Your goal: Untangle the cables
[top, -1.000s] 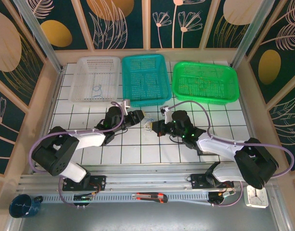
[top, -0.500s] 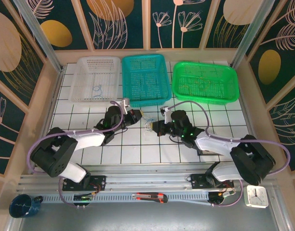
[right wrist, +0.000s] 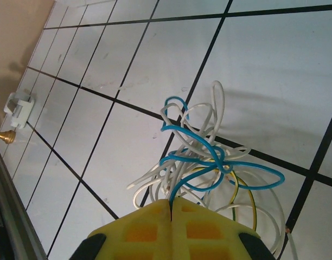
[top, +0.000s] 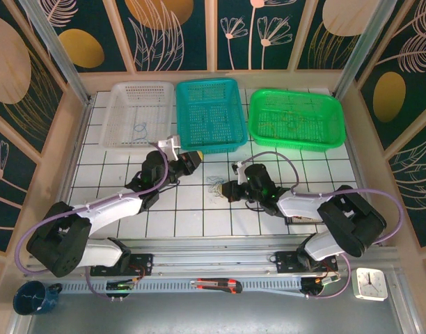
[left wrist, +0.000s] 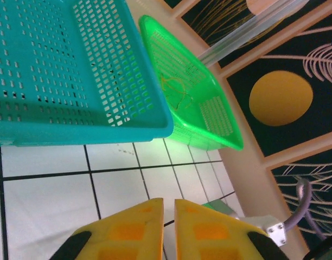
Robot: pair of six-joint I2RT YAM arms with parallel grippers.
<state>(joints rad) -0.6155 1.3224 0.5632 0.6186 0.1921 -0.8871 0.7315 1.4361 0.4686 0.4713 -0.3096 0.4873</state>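
Cables (right wrist: pixel 206 162): a small tangle of thin blue, white and yellow-green wires. It lies on the white tiled counter (top: pixel 192 212), on the near side of the teal basket (top: pixel 211 115), off the middle of that basket's near edge and apart from its rim. One blue strand runs into the seam of the right gripper (right wrist: pixel 171 203), whose yellow jaws are pressed together on it. The remaining loops spread loosely over the tiles beyond the fingertips.

Left gripper (left wrist: pixel 168 201): just beside the near edge of the teal basket, between that basket and the tangle, and touching neither. Its jaws stand a narrow slit apart with nothing between them.

White basket (top: pixel 140 115): just beside the teal basket on its left. A small bluish wire (top: pixel 139 129) lies on its floor.

Green basket (top: pixel 296 118): just beside the teal basket on its right. The left wrist view shows a thin pale loop of wire (left wrist: pixel 174 86) on its perforated floor.

Blue mug (top: pixel 32 298) and small clock (top: pixel 369 284): well to the near side of the teal basket, at the left and right front corners.
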